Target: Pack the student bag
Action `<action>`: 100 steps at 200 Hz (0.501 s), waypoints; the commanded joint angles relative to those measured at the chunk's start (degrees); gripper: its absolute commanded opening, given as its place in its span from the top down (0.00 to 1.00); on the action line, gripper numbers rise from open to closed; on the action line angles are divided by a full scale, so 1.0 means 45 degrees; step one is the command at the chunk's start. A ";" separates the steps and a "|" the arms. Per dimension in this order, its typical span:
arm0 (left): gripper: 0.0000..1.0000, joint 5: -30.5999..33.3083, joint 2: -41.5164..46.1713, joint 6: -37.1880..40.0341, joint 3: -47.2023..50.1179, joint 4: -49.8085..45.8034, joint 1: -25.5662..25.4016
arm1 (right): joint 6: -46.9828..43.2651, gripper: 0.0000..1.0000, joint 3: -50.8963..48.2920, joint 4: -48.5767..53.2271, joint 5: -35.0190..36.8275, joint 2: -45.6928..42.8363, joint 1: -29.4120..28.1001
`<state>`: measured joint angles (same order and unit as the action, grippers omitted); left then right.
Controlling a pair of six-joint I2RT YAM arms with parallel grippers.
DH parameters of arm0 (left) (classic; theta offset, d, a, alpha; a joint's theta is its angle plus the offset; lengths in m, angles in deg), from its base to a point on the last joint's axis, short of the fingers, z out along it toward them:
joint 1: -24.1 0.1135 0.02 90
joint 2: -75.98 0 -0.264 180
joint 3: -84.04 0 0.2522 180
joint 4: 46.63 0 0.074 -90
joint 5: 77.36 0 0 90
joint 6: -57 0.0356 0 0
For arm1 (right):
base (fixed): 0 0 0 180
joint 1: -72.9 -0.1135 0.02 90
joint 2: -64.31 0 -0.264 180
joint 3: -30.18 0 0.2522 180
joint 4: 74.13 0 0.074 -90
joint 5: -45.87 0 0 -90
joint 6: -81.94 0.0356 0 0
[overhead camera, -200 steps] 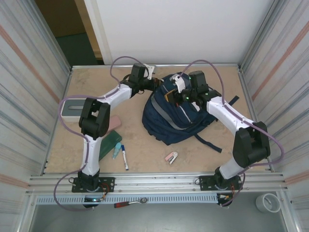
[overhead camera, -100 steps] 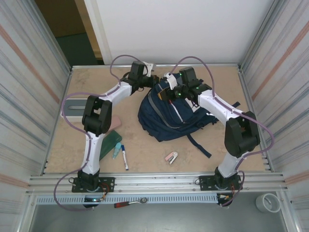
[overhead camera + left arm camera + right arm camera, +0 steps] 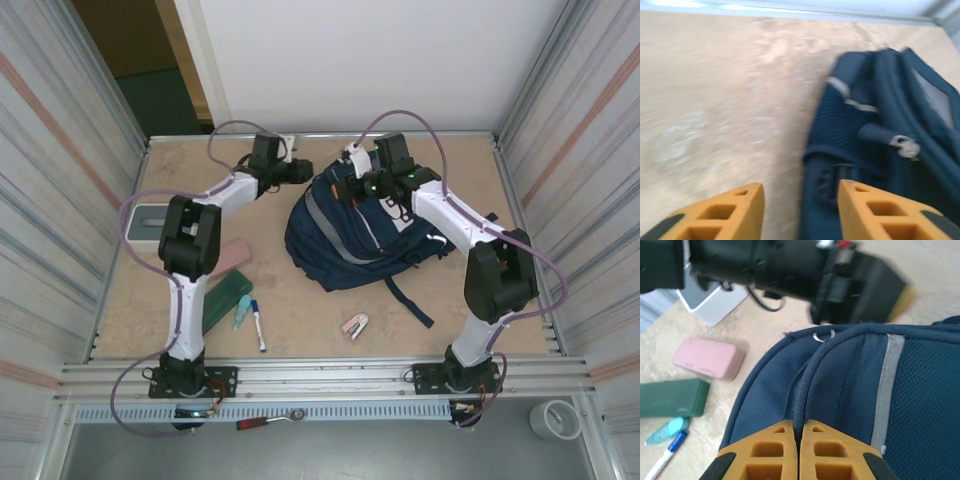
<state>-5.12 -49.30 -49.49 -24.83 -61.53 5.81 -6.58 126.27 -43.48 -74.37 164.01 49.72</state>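
top view: the student bag (image 3: 350,245) lies at the back middle of the table (image 3: 300,290), further left than a second ago. the left gripper (image 3: 298,172) has drawn back and now stands just beside the bag's upper left edge. the right gripper (image 3: 352,188) stays on the bag's top. from up here i cannot tell how either pair of jaws stands. the pink case (image 3: 232,255), green case (image 3: 226,298), marker (image 3: 258,325) and stapler (image 3: 355,325) lie near the front, not yet packed. i judge the bag is still being arranged.

left wrist view: the picture is blurred. the fingers stand apart with nothing between them, bare table under one and the bag's dark mesh just past the other. this looks like a release just made, which leaves the bag to the other arm alone.

right wrist view: the jaws are pressed together on a thin ridge of navy fabric, beside a white stripe. this pinch is hidden from above. the left gripper's black body sits just beyond the bag's edge, apart from it. whether the bag is open i cannot tell.
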 commanded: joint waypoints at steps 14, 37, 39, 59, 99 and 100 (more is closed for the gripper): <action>0.41 0.0503 0.2968 -0.0286 0.1876 0.0741 0.1066 | 0.2519 1.00 0.1356 -0.0426 -0.0395 -0.0491 0.0811; 0.35 -0.0019 0.4625 -0.0912 0.3715 0.0843 0.1444 | 0.3026 1.00 0.2300 0.0379 -0.1259 -0.0367 0.1209; 0.35 -0.0058 0.4779 -0.0951 0.3909 0.0871 0.1445 | 0.3084 1.00 0.2401 0.0464 -0.1383 -0.0336 0.1270; 0.29 -0.0261 0.6403 -0.1384 0.5779 0.1211 0.1269 | 0.4014 1.00 0.3077 0.0686 -0.2813 -0.0085 0.1990; 0.20 0.0286 0.7858 -0.1075 0.7135 0.0614 -0.0043 | 0.5306 1.00 0.3968 0.0183 -0.4347 0.0587 0.2156; 0.19 0.0290 0.7868 -0.1059 0.7124 0.0591 -0.0090 | 0.5360 1.00 0.3970 0.0139 -0.4370 0.0612 0.2150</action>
<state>-4.18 -15.73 -54.80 5.94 -57.21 9.00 11.34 139.95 -37.36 -85.32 165.98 60.32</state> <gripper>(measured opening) 0.796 0.049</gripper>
